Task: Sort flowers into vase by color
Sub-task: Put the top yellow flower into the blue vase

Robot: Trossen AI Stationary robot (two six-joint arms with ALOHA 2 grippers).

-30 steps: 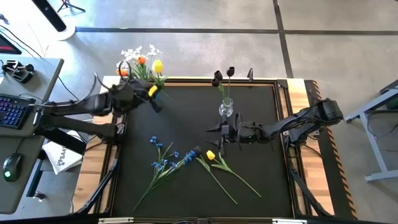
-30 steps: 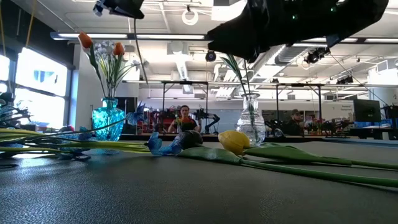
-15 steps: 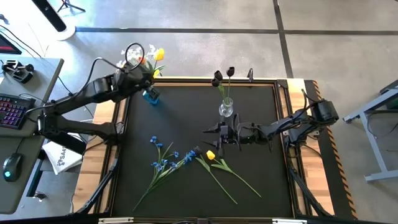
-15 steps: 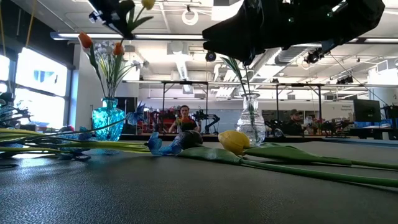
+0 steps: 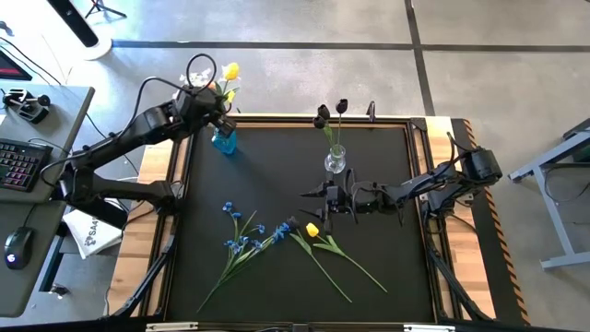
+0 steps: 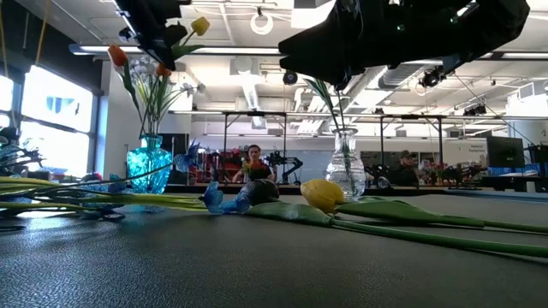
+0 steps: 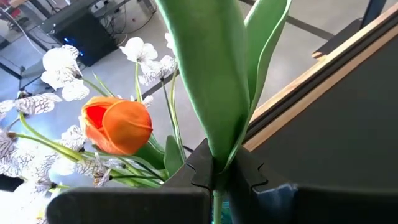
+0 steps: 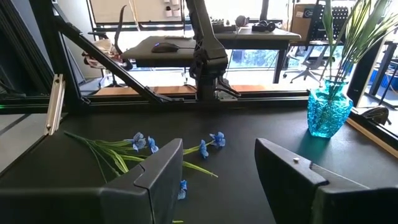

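— Why is the left gripper (image 5: 210, 95) up at the far left corner, over the blue vase (image 5: 224, 141)?

— It has a yellow tulip (image 5: 230, 71) pinched by the stem; the left wrist view shows the two fingers (image 7: 245, 171) clenched on the green stalk, leaves rising straight out from between them. The bloom stands beyond the fingertips, and the vase's mouth sits just under them, so the stem looks lined up for a drop into the vase.

— And what is already in there?

— An orange tulip (image 7: 118, 126) and white sprays (image 7: 62, 71), just beside the fingers. The yellow one seems meant to join that bright bunch.

— Then what is the right gripper (image 5: 328, 198) doing?

— It hangs low over the mat with its fingers (image 8: 155, 168) spread apart, grasping nothing. The clear vase (image 5: 335, 160) with the dark tulips (image 5: 332, 111) is just off to one side of them. A yellow tulip on the mat (image 5: 312, 230) lies off to the side and the blue sprays (image 5: 245, 237) lie ahead of the fingertips, untouched, so it is probably placed for the next pick.

— Any risk?

— The held stem could catch the flowers crowding the vase's neck.
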